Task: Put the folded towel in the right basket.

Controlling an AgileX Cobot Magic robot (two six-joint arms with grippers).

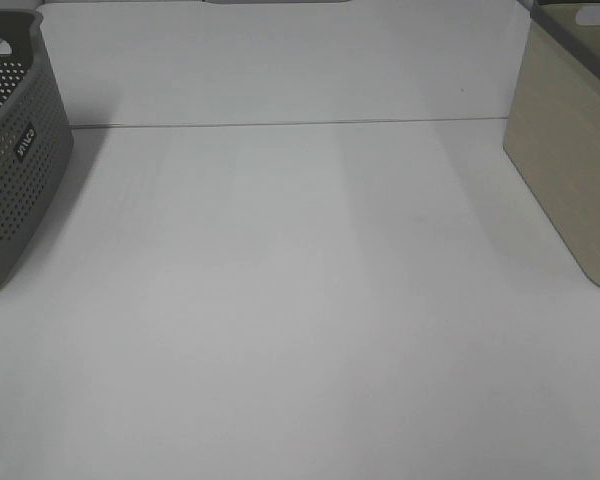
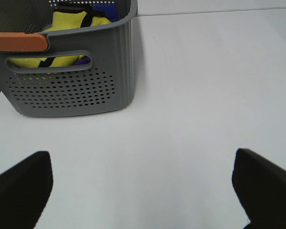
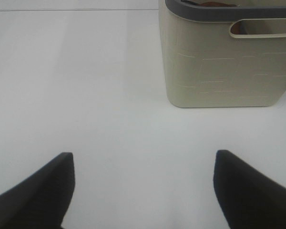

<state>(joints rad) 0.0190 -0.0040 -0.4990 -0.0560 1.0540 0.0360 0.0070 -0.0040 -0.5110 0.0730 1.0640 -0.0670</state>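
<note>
The right basket [image 1: 572, 160] is beige with a grey rim and stands at the right edge of the white table; it also shows in the right wrist view [image 3: 226, 57]. A little brownish content shows at its rim, too small to name. No folded towel lies on the table. My left gripper [image 2: 140, 191] is open and empty above the table, in front of the grey basket [image 2: 69, 71]. My right gripper [image 3: 143, 188] is open and empty, short of the beige basket. Neither gripper shows in the exterior high view.
A grey perforated basket [image 1: 15, 150] with an orange handle stands at the left edge. It holds yellow cloth [image 2: 69, 28] with black trim and something blue. A seam [image 1: 280, 124] runs across the table at the back.
</note>
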